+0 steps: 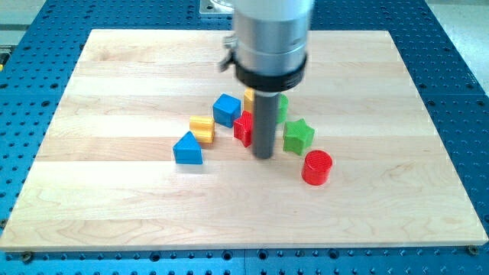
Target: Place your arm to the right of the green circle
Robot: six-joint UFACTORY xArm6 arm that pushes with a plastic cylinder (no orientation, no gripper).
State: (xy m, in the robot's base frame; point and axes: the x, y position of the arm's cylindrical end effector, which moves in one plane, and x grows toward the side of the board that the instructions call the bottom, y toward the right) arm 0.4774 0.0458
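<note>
The green circle [283, 107] is mostly hidden behind my rod; only a green edge shows to the rod's right, above the green star [298, 137]. My tip [263, 156] rests on the board just below and left of the green circle, between the red block [244, 127] on its left and the green star on its right. A yellow block [249, 97] peeks out behind the rod on its left side.
A blue cube [226, 109], a yellow block [202, 128] and a blue triangle [187, 148] lie to the view's left of the tip. A red cylinder [316, 167] stands lower right. The wooden board [114, 198] sits on a blue perforated table.
</note>
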